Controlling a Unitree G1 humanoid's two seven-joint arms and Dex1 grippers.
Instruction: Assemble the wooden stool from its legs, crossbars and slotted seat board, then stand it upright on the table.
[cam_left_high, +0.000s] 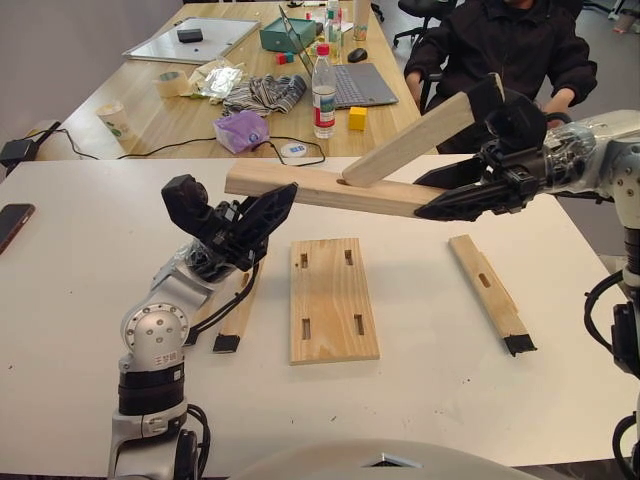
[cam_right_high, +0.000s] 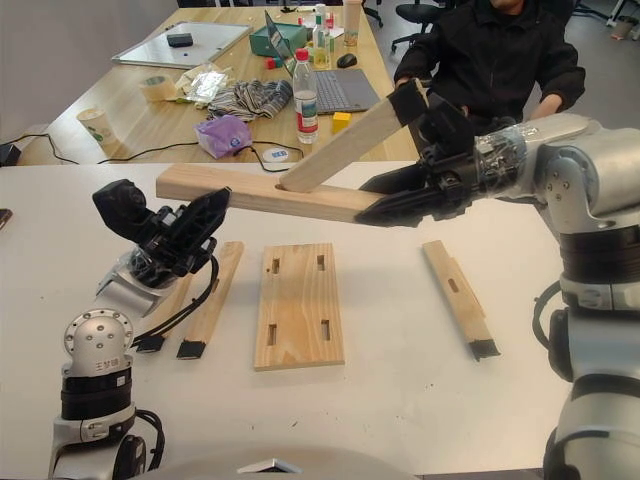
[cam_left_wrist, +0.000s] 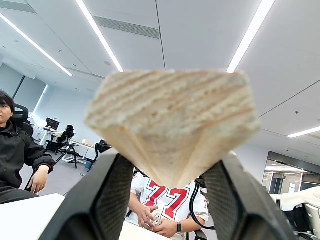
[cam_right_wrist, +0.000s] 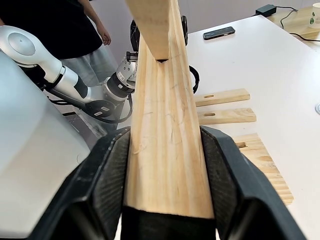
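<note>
The wide white matte tabletop (cam_left_high: 430, 400) carries the flat, pale rectangular wooden seat board (cam_left_high: 333, 300), which lies at its middle with four small slots cut through its grained face. Above the board, a long pale wooden leg with square edges (cam_left_high: 330, 190) is held in the air, nearly level and clear of the tabletop. The right pincer (cam_right_wrist: 167, 165) is clenched on the leg's right end, its broad black fingers (cam_right_wrist: 112, 180) pressed flat against both sides. The left pincer (cam_left_high: 275, 205) grasps the leg's left end, its fingers spread only as wide as the wood between them. A shorter plain wooden crossbar (cam_left_high: 420, 140) sits with one end in a slot near the leg's middle and slants up towards the right arm. A loose slotted wooden slat with a black tip (cam_left_high: 488, 290) lies flat to the right of the seat board. Two similar wooden slats (cam_right_high: 212, 295) lie side by side to the left of the board, under the left arm.
</note>
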